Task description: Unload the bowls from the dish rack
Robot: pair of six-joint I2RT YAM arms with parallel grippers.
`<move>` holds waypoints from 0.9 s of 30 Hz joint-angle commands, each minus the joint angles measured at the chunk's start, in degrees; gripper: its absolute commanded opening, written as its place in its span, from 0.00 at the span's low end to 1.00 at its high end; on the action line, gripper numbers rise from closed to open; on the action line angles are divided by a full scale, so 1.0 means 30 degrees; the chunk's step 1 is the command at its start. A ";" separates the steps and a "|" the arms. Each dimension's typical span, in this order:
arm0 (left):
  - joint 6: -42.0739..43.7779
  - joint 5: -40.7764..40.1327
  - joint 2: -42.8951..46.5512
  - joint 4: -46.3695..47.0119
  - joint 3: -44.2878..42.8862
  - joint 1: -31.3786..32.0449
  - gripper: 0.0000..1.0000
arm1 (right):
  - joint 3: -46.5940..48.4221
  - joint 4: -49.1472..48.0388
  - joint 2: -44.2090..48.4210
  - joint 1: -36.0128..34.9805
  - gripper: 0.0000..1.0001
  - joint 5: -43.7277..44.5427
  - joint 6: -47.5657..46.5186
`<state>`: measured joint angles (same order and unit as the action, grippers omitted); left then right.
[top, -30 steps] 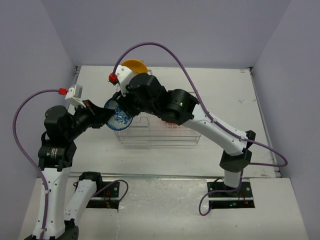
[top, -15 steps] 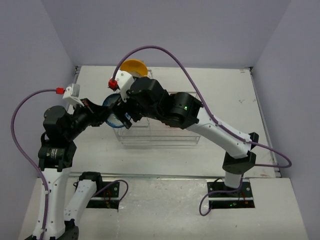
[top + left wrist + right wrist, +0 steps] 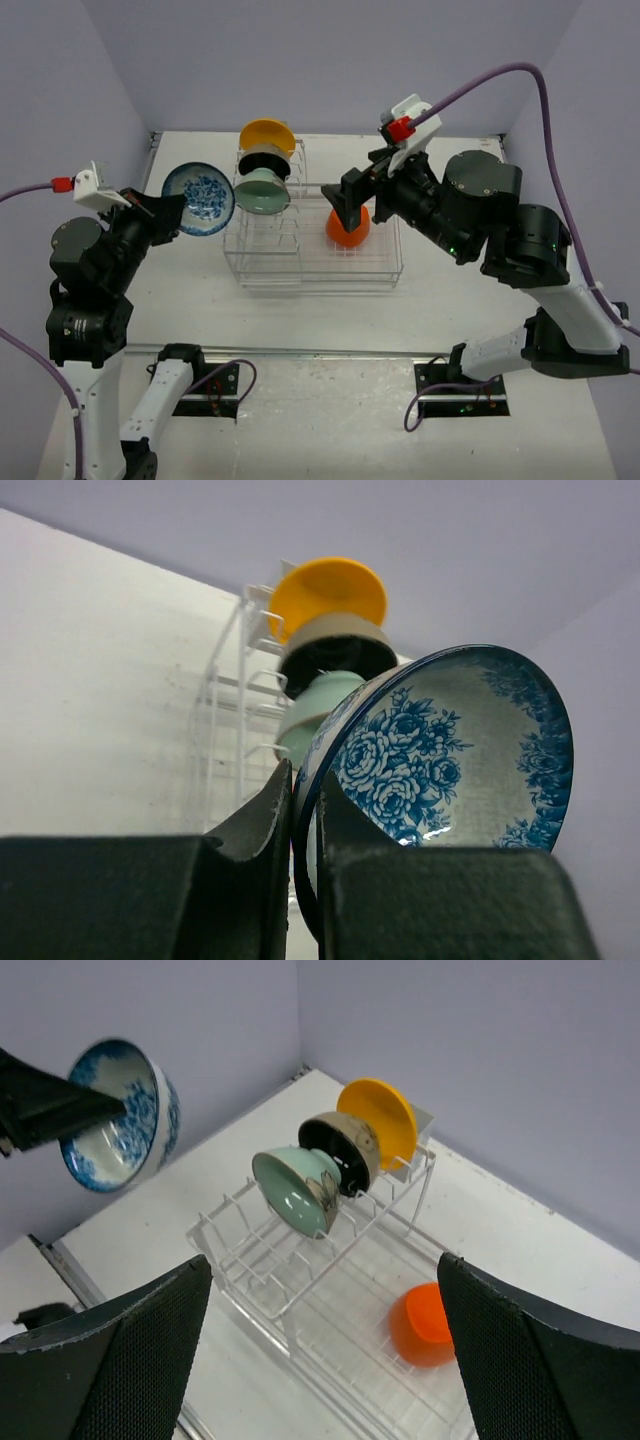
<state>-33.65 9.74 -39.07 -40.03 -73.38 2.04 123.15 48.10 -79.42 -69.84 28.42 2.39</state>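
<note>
Left of the rack [image 3: 312, 272], the left fingers [image 3: 262, 825] clench the rim of the blue bowl [image 3: 199, 198]. It tilts on edge, its inside showing in all three views. The left wrist view shows that pinch closest. Yellow bowl [image 3: 268, 133], black bowl [image 3: 264, 158] and mint bowl [image 3: 262, 190] stand on edge in the slots. Overhead, the spread, empty right fingers [image 3: 110, 1360] partly hide the orange bowl [image 3: 347, 232] in the basket.

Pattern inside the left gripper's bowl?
The small round bowl: blue flowers on white; left wrist view clearest.

The left gripper [image 3: 303, 805] pinches the rim of the patterned bowl [image 3: 440, 750]; behind it the rack [image 3: 225, 710] holds a green bowl [image 3: 308, 718], black bowl [image 3: 330, 662] and yellow bowl [image 3: 325, 590].
</note>
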 commanded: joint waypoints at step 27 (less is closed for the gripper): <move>-0.0297 -0.4976 -1.6474 0.3086 -0.4396 -0.6335 0.00 | 0.0459 0.3861 -0.2997 0.1015 0.90 -0.2268 0.0697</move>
<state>-34.44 -9.61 -84.93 -39.16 -84.53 -16.29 120.33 58.26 -86.32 -67.77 22.72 5.80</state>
